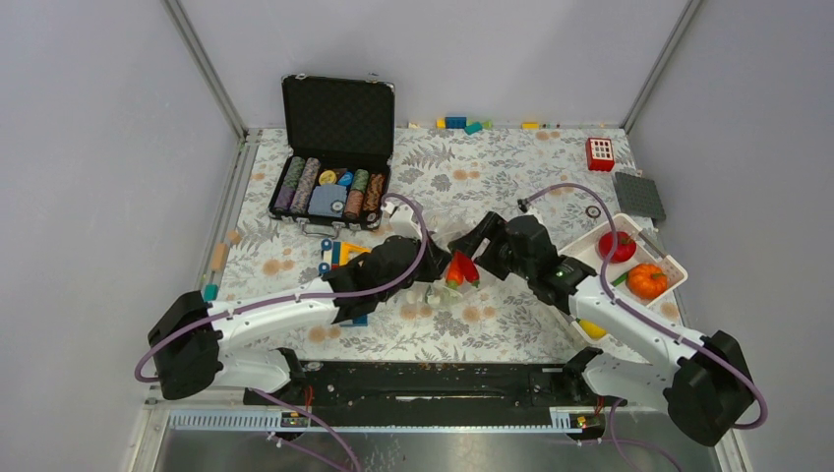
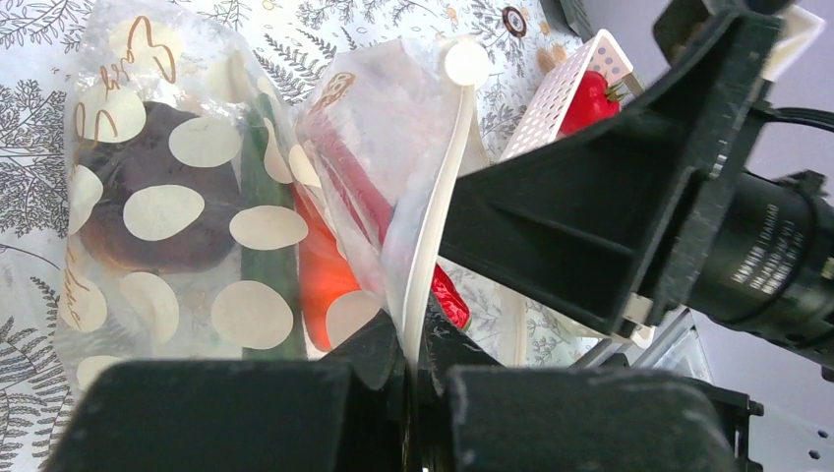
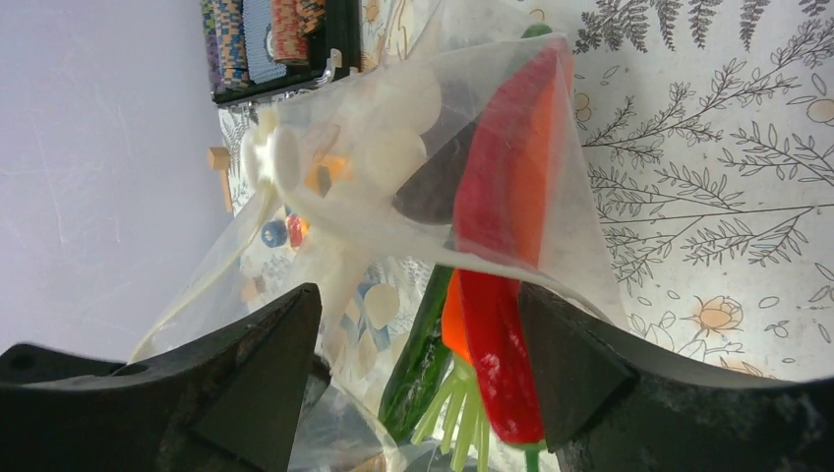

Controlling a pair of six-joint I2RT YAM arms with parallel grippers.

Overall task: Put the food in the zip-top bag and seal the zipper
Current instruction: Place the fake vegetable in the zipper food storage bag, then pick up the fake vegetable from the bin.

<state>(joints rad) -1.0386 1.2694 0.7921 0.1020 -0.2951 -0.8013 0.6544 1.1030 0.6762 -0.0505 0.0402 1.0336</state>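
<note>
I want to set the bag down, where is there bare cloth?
Bare: the stretch between the case and the red toy, and the near strip in front of the bag. Crowded: by the basket and the blocks.

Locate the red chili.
Top view, mid-table: red chili between left claw and right claw, partly inside the zip-top bag beside the carrot, stem end out.

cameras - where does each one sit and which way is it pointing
top external: above and behind the bases, looking down on the table; both arms show.
left wrist: on the left arm, looking along its shut left pincer at the dotted bag it pinches.
right wrist: on the right arm, looking through its open right pincer at the same bag.
shared: both wrist views show the red chili.
</note>
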